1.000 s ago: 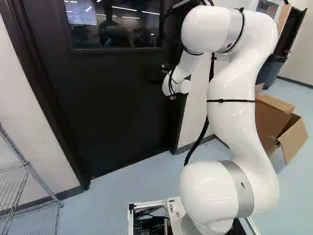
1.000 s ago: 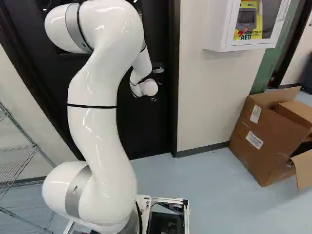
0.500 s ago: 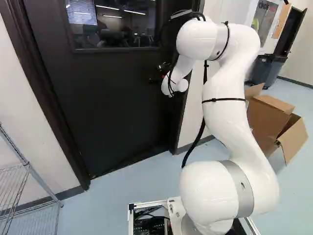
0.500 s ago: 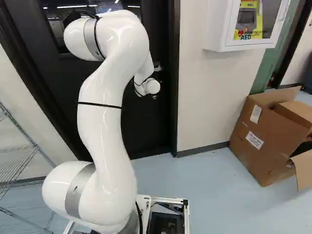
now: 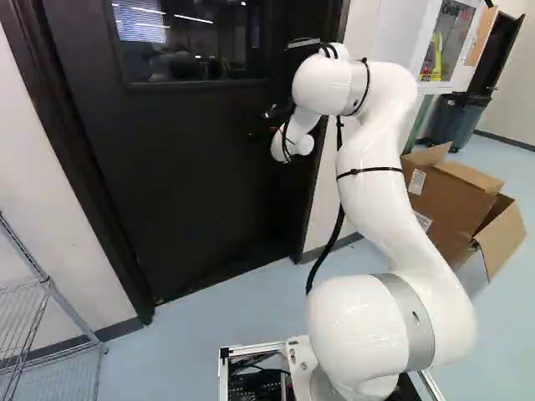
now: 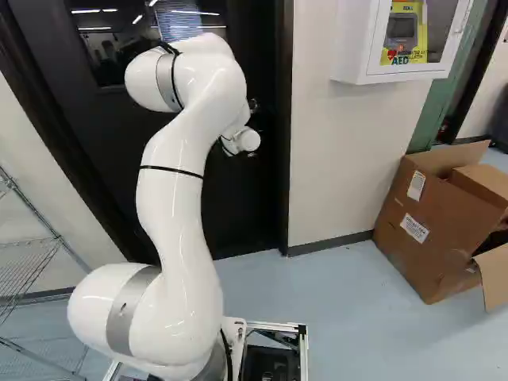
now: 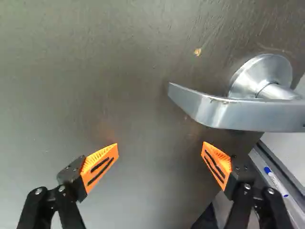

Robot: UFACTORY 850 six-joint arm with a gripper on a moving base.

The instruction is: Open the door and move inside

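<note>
Gripper (image 5: 265, 127) spread wide, its wedge-shaped orange pads (image 7: 100, 168) finely ribbed; the smooth, bent metal lever (image 7: 224, 110) sits ahead of one finger, on the scuffed, dark door (image 7: 119, 71).

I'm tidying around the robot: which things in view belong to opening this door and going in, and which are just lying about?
For the job:
- door
- door handle
- end effector, open

Not for it:
- cardboard box
- wire shelf
- wall cabinet, mounted
- marker
</note>
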